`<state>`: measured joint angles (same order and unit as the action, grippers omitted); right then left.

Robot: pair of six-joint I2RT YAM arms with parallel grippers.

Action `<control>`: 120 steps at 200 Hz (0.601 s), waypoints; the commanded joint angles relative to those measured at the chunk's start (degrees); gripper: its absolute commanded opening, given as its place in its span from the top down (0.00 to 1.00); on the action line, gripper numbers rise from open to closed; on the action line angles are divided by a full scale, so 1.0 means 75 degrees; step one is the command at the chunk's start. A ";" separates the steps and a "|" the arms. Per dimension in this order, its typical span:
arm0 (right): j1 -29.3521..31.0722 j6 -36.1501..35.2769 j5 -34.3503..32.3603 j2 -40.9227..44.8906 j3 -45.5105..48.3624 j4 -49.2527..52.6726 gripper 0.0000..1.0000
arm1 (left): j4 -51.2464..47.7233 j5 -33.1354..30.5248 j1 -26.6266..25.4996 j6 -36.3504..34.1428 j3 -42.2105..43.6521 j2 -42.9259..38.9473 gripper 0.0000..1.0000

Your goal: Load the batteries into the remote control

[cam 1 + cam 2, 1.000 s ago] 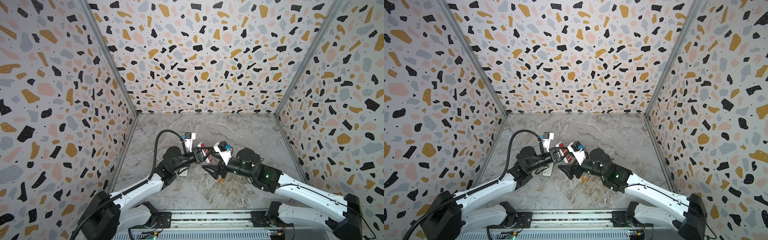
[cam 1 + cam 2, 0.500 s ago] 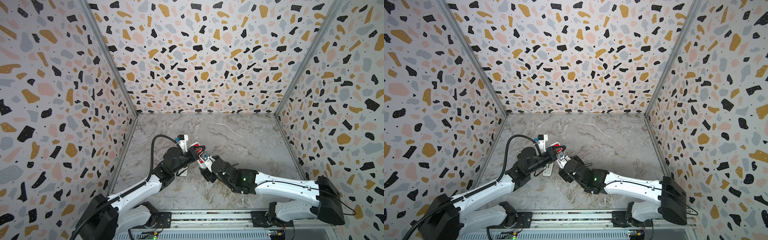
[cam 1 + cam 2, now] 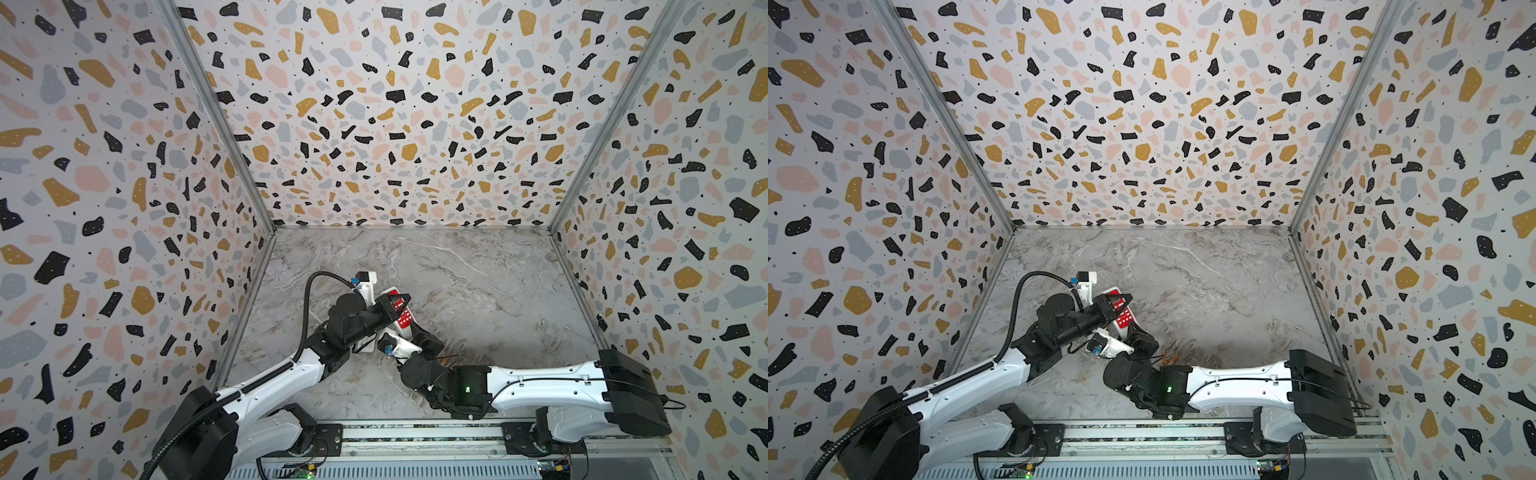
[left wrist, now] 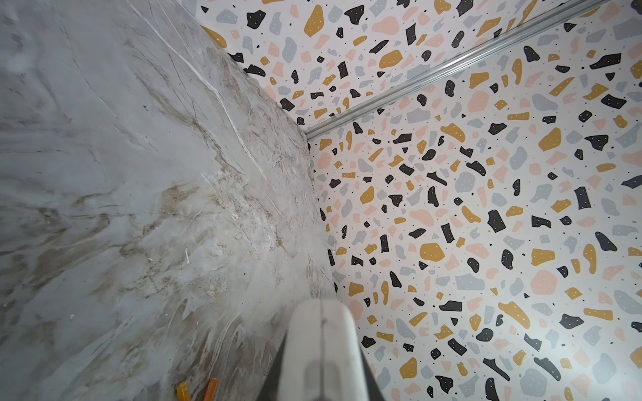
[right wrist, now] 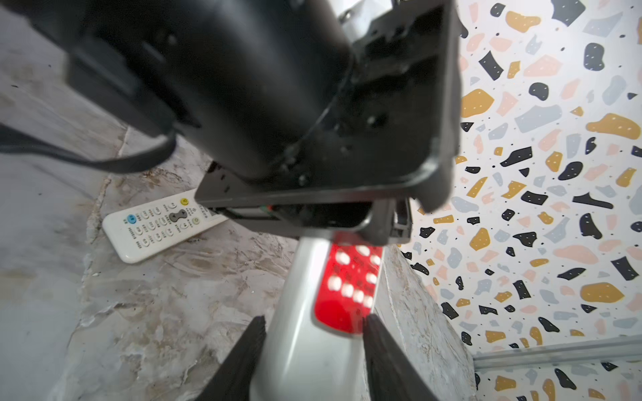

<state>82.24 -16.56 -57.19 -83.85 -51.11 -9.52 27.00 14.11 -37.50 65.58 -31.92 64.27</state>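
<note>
In both top views my left jaws are clamped on the upper part of the red remote (image 3: 405, 318), holding it tilted over the worktop (image 3: 478, 291). A second ago my right arm reached in from the right with its jaws wide. Now it is folded close to the front rail, and those jaws have narrowed around the remote's lower end. I read this as a two-armed hold being set up to get at the remote's back.

Left wrist view: the remote's pale end fills the foreground. Two orange batteries (image 4: 210, 387) lie side by side on the worktop. I cannot find the black ones.

Right wrist view: the right jaws flank the remote, but I cannot tell whether they are pinching it yet. A white remote (image 5: 156, 224) lies flat on the worktop. That makes two remotes and two batteries in sight.
</note>
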 commanded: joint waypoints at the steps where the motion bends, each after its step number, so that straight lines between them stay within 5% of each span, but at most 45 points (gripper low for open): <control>1: 0.0007 -0.1256 -0.1081 -0.0232 0.0022 -0.1038 0.65 | 0.0388 0.0190 0.0042 0.0141 -0.0302 0.0009 1.00; 59: 0.0027 -0.2445 -0.1464 -0.0529 0.0264 -0.2306 0.96 | 0.0431 0.0332 0.0113 0.0252 -0.0267 0.0018 1.00; 90: 0.0037 -0.2616 -0.1432 -0.0573 0.0374 -0.2585 1.00 | 0.0551 0.0374 0.0178 0.0340 -0.0174 -0.0035 1.00; 120: 0.0028 -0.2421 -0.1234 -0.0457 0.0486 -0.2539 1.00 | 0.0688 0.0392 0.0314 0.0379 -0.0038 -0.0177 0.76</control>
<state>83.24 -35.92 -65.47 -88.88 -48.29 -27.16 26.74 13.30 -35.99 70.35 -32.29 65.25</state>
